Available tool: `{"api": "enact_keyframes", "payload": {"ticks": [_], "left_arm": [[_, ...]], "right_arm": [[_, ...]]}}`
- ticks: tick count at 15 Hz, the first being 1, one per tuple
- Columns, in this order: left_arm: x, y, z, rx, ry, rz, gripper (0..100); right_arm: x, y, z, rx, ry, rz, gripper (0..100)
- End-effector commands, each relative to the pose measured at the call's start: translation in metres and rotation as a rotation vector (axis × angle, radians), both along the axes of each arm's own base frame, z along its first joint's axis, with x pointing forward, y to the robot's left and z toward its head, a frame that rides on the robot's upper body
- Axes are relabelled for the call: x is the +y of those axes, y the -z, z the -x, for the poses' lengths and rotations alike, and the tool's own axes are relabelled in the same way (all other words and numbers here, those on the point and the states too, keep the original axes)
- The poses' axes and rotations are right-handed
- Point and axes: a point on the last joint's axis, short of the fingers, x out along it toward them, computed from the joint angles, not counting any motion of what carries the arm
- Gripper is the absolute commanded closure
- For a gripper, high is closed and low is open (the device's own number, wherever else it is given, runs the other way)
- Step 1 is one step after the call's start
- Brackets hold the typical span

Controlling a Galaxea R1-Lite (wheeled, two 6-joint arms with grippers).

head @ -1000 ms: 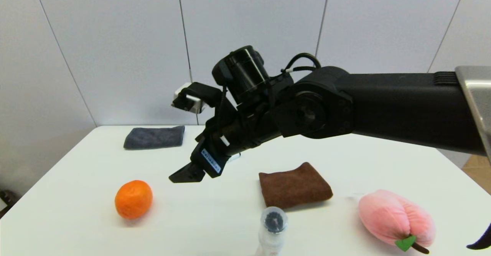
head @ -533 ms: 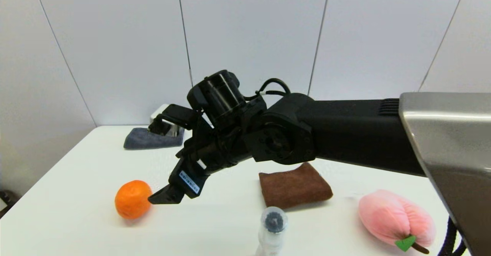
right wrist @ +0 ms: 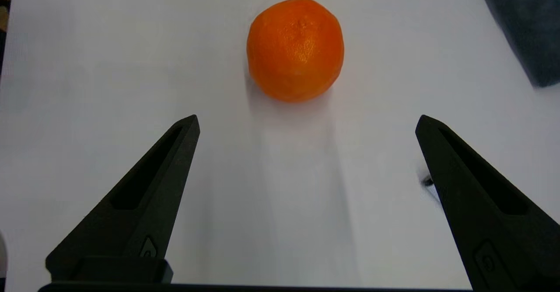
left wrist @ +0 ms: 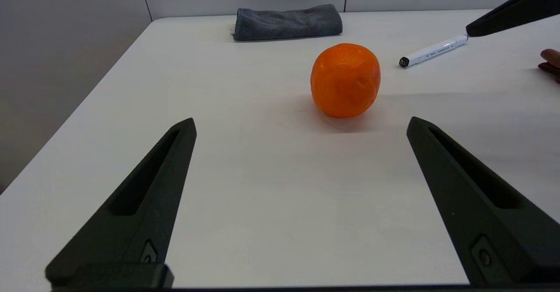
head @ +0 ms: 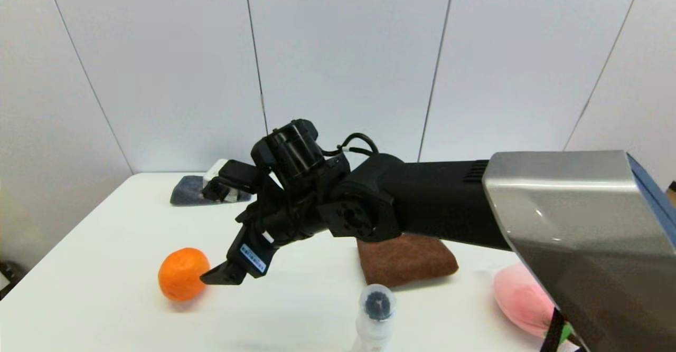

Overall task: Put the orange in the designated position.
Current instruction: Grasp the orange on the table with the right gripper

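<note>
Orange (head: 183,274) sits on the white bench (head: 95,288), near the left front, on bare surface. Right hand (head: 214,277) reaches across from the right; its one visible fingertip is just beside the orange's right flank, whether touching cannot be told from the head view. In the right wrist view the fingers (right wrist: 144,204) are spread wide, holding nothing, with the orange (right wrist: 295,49) ahead of the tips and apart from them. Left hand (left wrist: 302,123) also wide open and empty, low over the bench, orange (left wrist: 345,79) ahead of it.

Orange: round, bright, dimpled skin, faint creases, soft shadow beneath.

Grey cloth (head: 187,196) at the far left, partly hidden behind the wrist. White marker pen (left wrist: 433,50) beyond the orange, seen only in the wrist views. Brown cloth (head: 412,261) half covered by the arm. Clear bottle (head: 376,315) cut off at the near edge. Pink plush (head: 520,299) mostly hidden by the silver arm casing.
</note>
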Motion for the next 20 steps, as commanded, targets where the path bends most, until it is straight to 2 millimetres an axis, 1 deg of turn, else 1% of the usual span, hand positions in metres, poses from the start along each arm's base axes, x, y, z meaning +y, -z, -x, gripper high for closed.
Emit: {"api": "enact_keyframes", "payload": {"ticks": [1,3,4,7,12,20], "left_arm": [[0.000,0.000,0.000,0.000,0.000,0.000,0],[0.000,0.000,0.000,0.000,0.000,0.000,0],[0.000,0.000,0.000,0.000,0.000,0.000,0],[0.000,0.000,0.000,0.000,0.000,0.000,0],[0.000,0.000,0.000,0.001,0.000,0.000,0],[0.000,0.000,0.000,0.001,0.000,0.000,0]], "right_arm": [[0.003,0.007,0.000,0.034,-0.077,-0.017,0],[0.008,0.011,0.003,0.028,-0.095,-0.014,0],[0.011,0.016,0.002,0.023,-0.100,-0.014,0],[0.023,0.024,0.002,-0.020,-0.116,-0.057,0],[0.030,0.039,-0.001,-0.022,-0.112,-0.067,0],[0.040,0.046,-0.008,-0.073,-0.118,-0.142,0]]}}
